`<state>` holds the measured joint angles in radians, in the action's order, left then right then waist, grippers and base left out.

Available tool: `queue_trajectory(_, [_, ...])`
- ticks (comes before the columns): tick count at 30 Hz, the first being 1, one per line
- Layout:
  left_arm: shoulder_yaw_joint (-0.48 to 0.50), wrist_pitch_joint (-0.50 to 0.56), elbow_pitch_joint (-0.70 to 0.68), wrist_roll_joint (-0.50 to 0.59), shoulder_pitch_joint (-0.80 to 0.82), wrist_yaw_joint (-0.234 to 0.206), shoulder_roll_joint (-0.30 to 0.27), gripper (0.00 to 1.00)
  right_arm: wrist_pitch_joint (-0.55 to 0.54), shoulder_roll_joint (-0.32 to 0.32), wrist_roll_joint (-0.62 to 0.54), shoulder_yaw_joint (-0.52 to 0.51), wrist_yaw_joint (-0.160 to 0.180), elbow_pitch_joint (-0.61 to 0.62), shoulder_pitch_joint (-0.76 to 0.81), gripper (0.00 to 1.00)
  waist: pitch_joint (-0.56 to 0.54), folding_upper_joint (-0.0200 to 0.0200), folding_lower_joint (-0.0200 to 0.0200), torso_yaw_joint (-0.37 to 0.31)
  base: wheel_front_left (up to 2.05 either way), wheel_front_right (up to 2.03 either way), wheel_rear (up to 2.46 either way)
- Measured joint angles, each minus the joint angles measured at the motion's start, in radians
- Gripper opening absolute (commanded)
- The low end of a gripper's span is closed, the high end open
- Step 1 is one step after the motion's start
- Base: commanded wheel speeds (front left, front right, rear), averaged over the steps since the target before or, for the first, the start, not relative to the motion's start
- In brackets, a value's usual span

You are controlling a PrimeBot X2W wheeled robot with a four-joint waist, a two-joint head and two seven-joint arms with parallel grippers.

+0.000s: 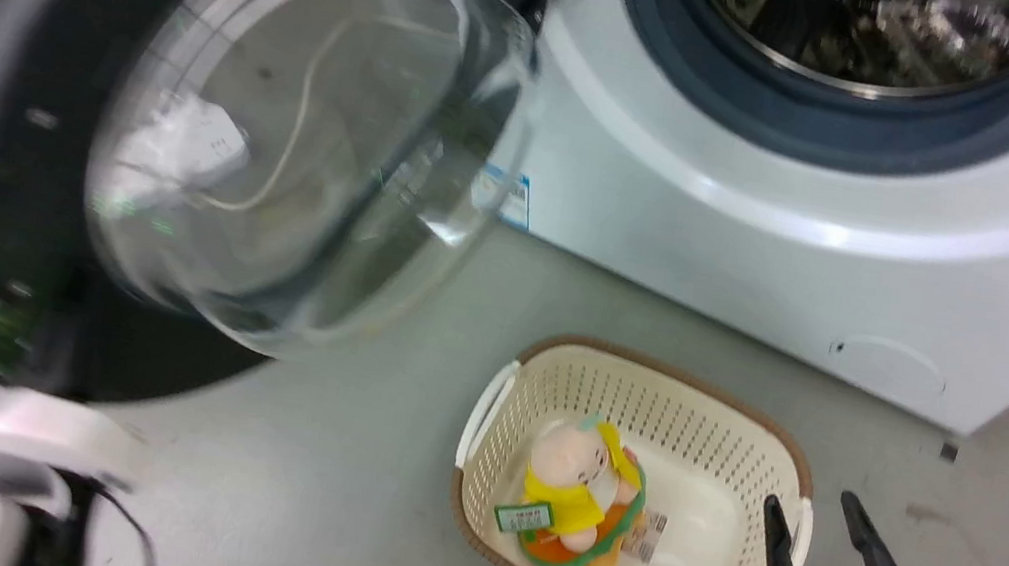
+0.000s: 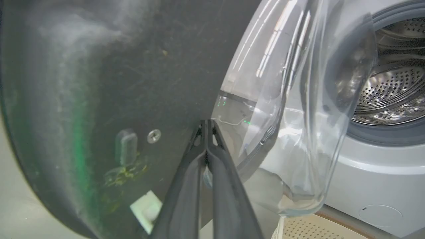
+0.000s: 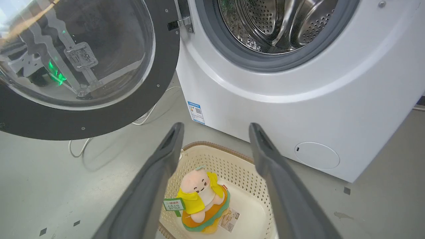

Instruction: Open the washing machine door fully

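The washing machine door [image 1: 18,95], black with a bulging glass bowl [image 1: 306,130], stands swung out to the left of the white washing machine [image 1: 772,255]. The steel drum [image 1: 869,27] is exposed. In the left wrist view my left gripper [image 2: 206,123] is shut, its tips against the door's dark inner face [image 2: 116,83] beside the rim of the glass [image 2: 298,99]. My left forearm [image 1: 22,450] reaches under the door's lower edge. My right gripper [image 1: 809,501] hangs open and empty at the lower right, apart from the door [image 3: 159,83], its fingertips [image 3: 176,132] over a basket.
A cream perforated basket [image 1: 742,442] holding a yellow and orange plush toy [image 1: 582,498] sits on the grey floor in front of the washer. A white cable [image 3: 78,151] lies on the floor under the door. The round filter cover [image 3: 317,156] is low on the washer's front.
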<state>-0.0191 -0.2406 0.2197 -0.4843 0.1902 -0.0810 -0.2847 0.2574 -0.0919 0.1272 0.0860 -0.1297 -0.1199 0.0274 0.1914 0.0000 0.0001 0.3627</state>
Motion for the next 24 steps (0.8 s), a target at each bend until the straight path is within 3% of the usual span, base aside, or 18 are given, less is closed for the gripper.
queue_trajectory(14, [0.198, -0.016, 0.238, -0.091, 0.211, 0.057, -0.137, 0.00, -0.018, -0.026, -0.038, -0.016, 0.000, 0.032, -0.041, 1.00, 0.147, 0.0000, 0.0001, -0.025, 0.00, 0.00, 0.00])
queue_trajectory(24, [0.242, -0.016, 0.301, -0.025, 0.265, 0.115, -0.130, 0.00, -0.021, -0.026, -0.040, -0.021, 0.000, 0.033, -0.058, 1.00, 0.147, 0.0000, -0.0001, -0.037, 0.00, 0.00, 0.00])
